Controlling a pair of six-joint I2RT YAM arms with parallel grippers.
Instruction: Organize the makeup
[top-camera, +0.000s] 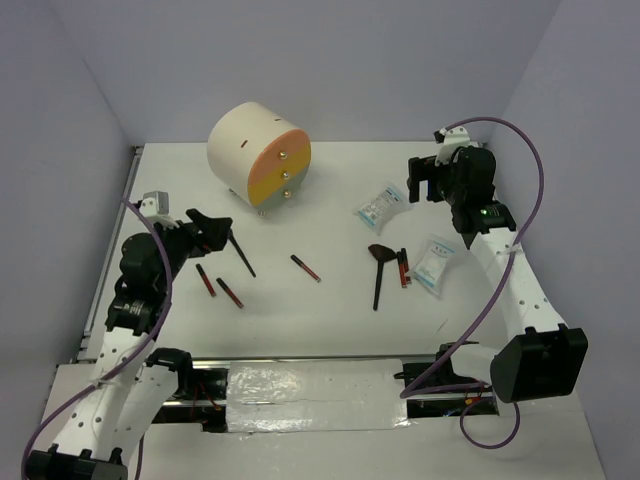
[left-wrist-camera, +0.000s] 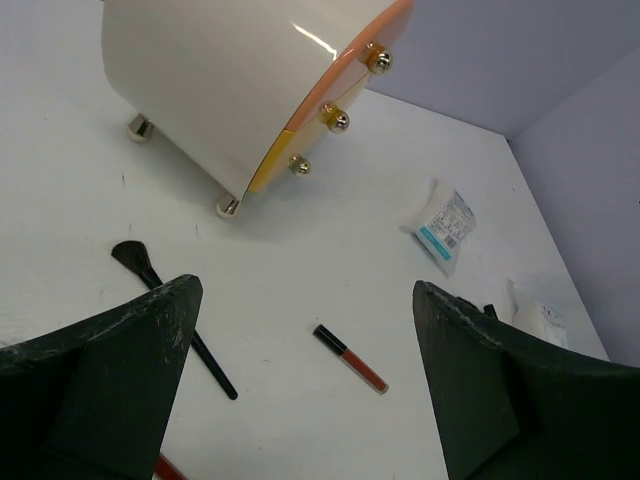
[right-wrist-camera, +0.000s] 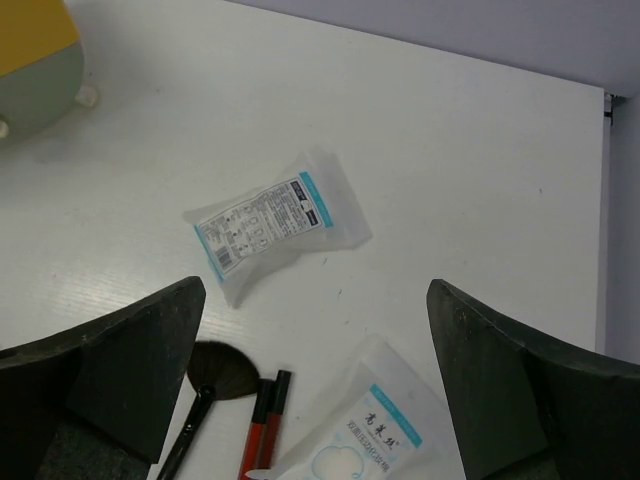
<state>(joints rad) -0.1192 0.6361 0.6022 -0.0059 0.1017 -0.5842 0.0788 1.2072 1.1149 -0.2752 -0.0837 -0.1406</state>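
The makeup lies scattered on the white table. A thin black stick (top-camera: 241, 254) with a small brush tip (left-wrist-camera: 170, 316) lies by my left gripper (top-camera: 210, 229). Two black-and-red sticks (top-camera: 218, 285) lie near it, and another (top-camera: 305, 267) lies mid-table, also in the left wrist view (left-wrist-camera: 350, 358). A dark fan-headed brush (top-camera: 379, 254) (right-wrist-camera: 222, 368) lies beside two more red sticks (top-camera: 403, 267) (right-wrist-camera: 262, 425). Two clear packets (top-camera: 381, 205) (top-camera: 434, 262) lie below my right gripper (top-camera: 418, 183). Both grippers hover open and empty (left-wrist-camera: 305, 288) (right-wrist-camera: 315, 290).
The cream cylindrical chest (top-camera: 260, 155) with orange-yellow drawers and gold knobs stands at the back left on small feet; it also shows in the left wrist view (left-wrist-camera: 220, 90). Purple walls close in the back and sides. A shiny strip (top-camera: 320, 385) runs along the near edge.
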